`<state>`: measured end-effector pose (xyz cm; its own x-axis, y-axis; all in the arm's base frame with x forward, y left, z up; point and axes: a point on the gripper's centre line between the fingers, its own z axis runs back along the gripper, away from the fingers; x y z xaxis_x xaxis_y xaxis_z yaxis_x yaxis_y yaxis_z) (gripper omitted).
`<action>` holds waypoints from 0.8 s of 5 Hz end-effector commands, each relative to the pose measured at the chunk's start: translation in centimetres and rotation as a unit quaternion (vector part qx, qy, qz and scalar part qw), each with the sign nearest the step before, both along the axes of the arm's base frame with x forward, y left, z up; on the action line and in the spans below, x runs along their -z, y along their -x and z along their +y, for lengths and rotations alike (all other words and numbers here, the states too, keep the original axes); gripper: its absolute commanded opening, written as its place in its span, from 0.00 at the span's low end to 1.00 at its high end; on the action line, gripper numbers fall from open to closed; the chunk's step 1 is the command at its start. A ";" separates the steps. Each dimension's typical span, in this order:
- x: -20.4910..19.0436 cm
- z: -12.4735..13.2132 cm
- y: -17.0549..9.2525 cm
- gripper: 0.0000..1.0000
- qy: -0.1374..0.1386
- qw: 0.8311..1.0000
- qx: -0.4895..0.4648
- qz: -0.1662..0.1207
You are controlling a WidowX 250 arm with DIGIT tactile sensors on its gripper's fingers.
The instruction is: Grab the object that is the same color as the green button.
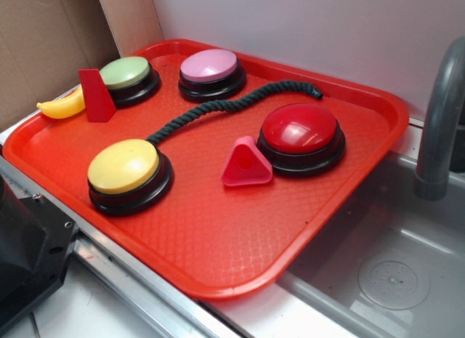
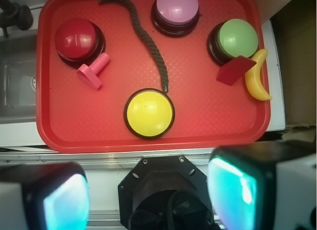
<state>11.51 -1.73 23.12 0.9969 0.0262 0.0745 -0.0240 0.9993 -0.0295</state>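
Note:
The dark green twisted rope (image 1: 218, 109) lies curved across the middle of the red tray (image 1: 218, 236), from near the yellow button to the far right rim. In the wrist view the rope (image 2: 148, 39) runs from the tray's top edge down to the yellow button. The pale green button (image 1: 125, 73) sits at the tray's far left and shows in the wrist view (image 2: 237, 38) at upper right. My gripper (image 2: 148, 193) is open and empty, its fingers (image 2: 64, 200) wide apart, high above the near side of the tray, well away from the rope. It is out of the exterior view.
On the tray are a yellow button (image 1: 123, 166), pink button (image 1: 208, 65), red button (image 1: 300, 127), pink triangular piece (image 1: 245, 163), red wedge (image 1: 94, 94) and banana (image 1: 62, 105). A sink (image 1: 392, 280) and grey faucet (image 1: 439, 120) lie right. The black robot base (image 2: 166, 190) is below the gripper.

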 end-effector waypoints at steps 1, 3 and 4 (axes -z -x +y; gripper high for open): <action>3.0 1.3 -4.4 1.00 -0.024 0.999 0.029 -0.025; 8.6 1.7 -9.6 1.00 -0.005 0.997 0.066 -0.047; 12.2 2.1 -11.5 1.00 -0.008 0.996 0.079 -0.043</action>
<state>22.50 0.25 10.12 0.9838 -0.1321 0.1212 0.1350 0.9907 -0.0161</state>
